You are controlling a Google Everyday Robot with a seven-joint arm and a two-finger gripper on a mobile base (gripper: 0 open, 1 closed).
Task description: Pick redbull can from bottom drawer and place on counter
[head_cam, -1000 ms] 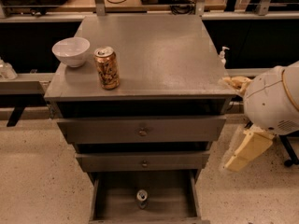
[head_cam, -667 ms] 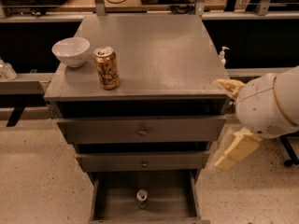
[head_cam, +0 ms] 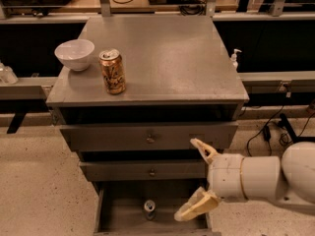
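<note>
One can point(head_cam: 149, 209) stands in the bottom drawer point(head_cam: 118, 206), near your claw's point(head_cam: 186, 179) lower finger; claw spread wide, gripping nothing.

Spread pincer point(head_cam: 185, 179) right of redbull can point(head_cam: 149, 209) on bottom drawer point(head_cam: 123, 200) floor

gripper point(head_cam: 187, 178): shifts left and lower, now in front of the middle drawer point(head_cam: 123, 171)
lower finger point(head_cam: 197, 207): now over bottom drawer point(head_cam: 123, 205) right edge
</note>
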